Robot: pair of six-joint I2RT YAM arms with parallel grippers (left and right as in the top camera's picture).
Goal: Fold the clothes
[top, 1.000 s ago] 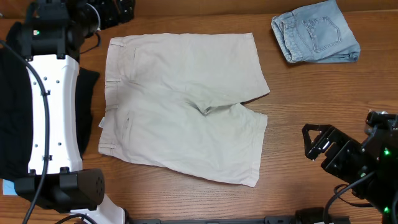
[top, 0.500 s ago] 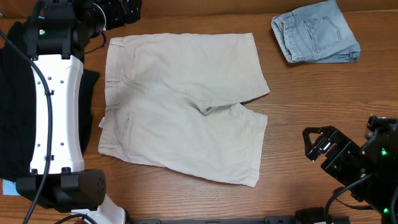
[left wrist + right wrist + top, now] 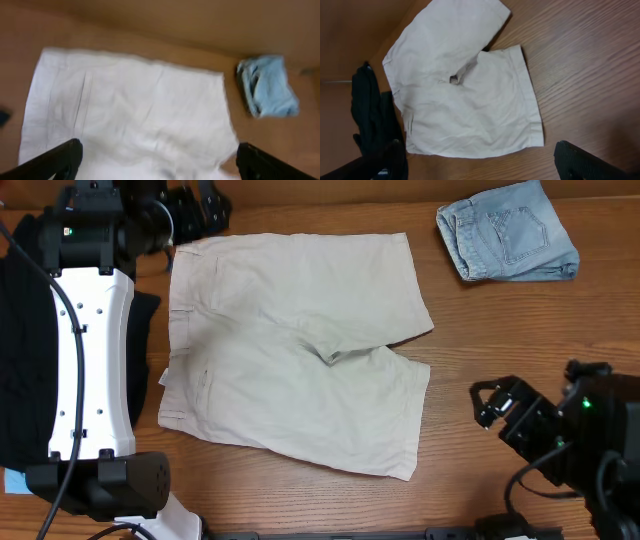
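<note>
Shorts [image 3: 290, 350] in pale beige lie spread flat in the middle of the counter [image 3: 500, 330], waistband toward 9 o'clock and both legs toward 3 o'clock; the two legs part slightly at the crotch, with the upper leg's hem slanting toward 2 o'clock; a small white tag [image 3: 163, 378] pokes out past the waistband edge.

At 9 o'clock, a black garment [image 3: 20, 360] lies heaped at the counter's left edge, partly under the white left arm [image 3: 90, 370], which runs from 7 o'clock up to 11 o'clock; the left hand [image 3: 197, 208] sits at 11 o'clock, just beside the waistband corner of the shorts; it hovers well above the cloth without touching it; its fingers stand wide apart with nothing between them, and its own camera looks down over the shorts from the waistband side.

At 1 o'clock, well apart from the shorts, a folded blue denim piece [image 3: 508, 230] rests on the wood.

At 4 o'clock, the right hand [image 3: 483, 405] hovers near the lower leg's hem but clear of it; its fingers are spread wide too, and it grips nothing.
</note>
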